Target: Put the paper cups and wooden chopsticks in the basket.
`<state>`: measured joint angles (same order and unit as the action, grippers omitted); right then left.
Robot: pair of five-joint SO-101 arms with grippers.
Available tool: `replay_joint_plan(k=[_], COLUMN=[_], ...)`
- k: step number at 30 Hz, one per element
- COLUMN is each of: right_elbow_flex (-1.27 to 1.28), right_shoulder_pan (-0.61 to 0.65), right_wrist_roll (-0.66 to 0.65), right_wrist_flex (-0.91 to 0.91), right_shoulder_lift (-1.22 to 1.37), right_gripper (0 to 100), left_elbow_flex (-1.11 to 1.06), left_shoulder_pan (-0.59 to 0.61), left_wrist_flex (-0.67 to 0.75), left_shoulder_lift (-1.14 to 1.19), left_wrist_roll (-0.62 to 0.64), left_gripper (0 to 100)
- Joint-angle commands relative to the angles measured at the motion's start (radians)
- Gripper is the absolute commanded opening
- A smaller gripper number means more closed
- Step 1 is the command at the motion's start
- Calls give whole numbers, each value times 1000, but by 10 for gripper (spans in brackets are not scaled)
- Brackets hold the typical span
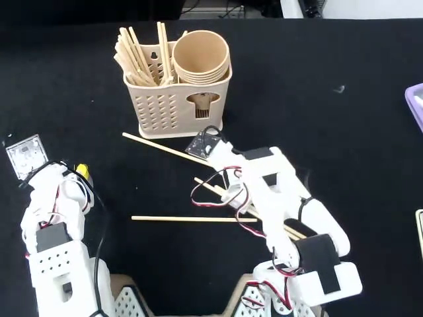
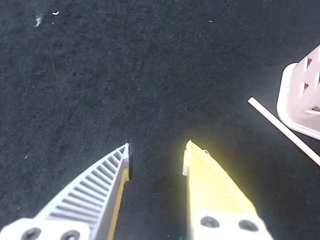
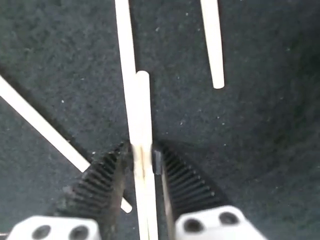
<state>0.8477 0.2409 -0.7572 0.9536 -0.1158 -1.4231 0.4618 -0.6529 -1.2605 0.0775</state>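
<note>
Between the right gripper's [image 3: 142, 150] jaws sit two wooden chopsticks [image 3: 142, 107], pinched across their width with the two toothed fingers closed against their sides; their long axes run straight out along the gripper's own line, and the blunt end of one points ahead, past the fingertips; the other lies close alongside it on the black cloth [image 1: 344, 165], nearly parallel and reaching farther ahead; two more lie near, one slanting off to one side [image 3: 40, 122], the other [image 3: 212, 45] apart on the opposite side.

From above, the right arm [image 1: 291, 205] leans from the table's near edge towards the basket [image 1: 162, 109]; a chopstick end [image 1: 208, 185] shows from under it, slanting away from the basket, though I cannot tell whether this is a gripped one; a loose diagonal chopstick [image 1: 162, 148] lies just in front of the basket, and a level chopstick [image 1: 178, 218] lies crosswise nearer the arms' bases.

Inside the basket, a stack of paper cups [image 1: 201, 56] stands upright in one compartment; a bunch of chopsticks [image 1: 139, 56] stands on end in the other, fanning upward.

Well to the side, the left gripper [image 2: 157, 147] hangs over bare cloth, jaws spread apart with nothing between them.
</note>
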Motion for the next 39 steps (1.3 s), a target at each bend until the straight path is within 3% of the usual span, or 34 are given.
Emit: replay_joint_plan(k=[1,6,11,18,26,32,39], right_elbow_flex=[1,8,33,38,48,-2,-41], right_shoulder_pan=[2,29,52,57,26,-80,0], right_wrist_roll=[6,3,6,5,8,8,94], right_wrist_flex=[-2,2,-3,2,3,107,241], right_shoulder_lift=[-8,2,1,2,-27,-343,-803], right_gripper=[11,36,200,11,11,11,11], left_elbow_flex=[8,8,8,8,8,8,8], left_shoulder_pan=[5,7,5,5,8,8,4], left_wrist_flex=[15,15,15,15,11,12,17], left_shoulder_lift=[-12,-12,-12,-12,-14,-14,-14], left_wrist_roll=[2,2,2,2,0,0,0], left_gripper=[177,177,177,177,177,177,177])
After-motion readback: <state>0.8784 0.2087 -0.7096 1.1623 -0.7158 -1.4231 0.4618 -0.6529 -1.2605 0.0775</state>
